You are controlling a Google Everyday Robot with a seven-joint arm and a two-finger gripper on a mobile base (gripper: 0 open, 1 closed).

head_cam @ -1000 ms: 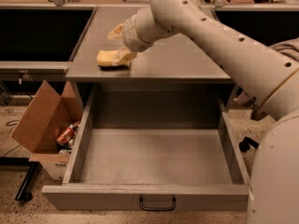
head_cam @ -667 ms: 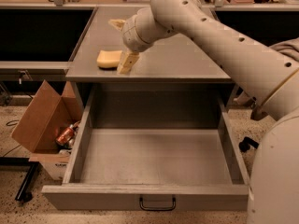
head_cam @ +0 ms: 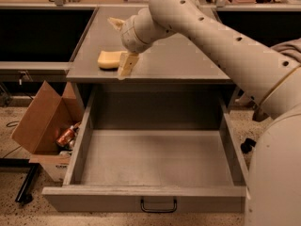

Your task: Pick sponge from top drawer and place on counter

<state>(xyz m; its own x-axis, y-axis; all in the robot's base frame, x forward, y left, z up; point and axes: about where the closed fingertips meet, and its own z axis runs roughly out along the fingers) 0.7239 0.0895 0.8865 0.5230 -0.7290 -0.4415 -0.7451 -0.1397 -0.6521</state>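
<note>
end effector: I read it as open, over the drawer's back-left corner; the lower finger is just beside the sponge's right end.
sponge: pale yellow, soft, rounded slab, flat on the bench near the edge above the drawer.
bench: flat matte grey; open surface above the drawer's right half.
drawer: pulled out, shallow, grey, dark handle.
cardboard box: left of the drawer.

Sponge on counter — tool over it w/ fingers spread, one poss. touching; top drawer out.
</note>
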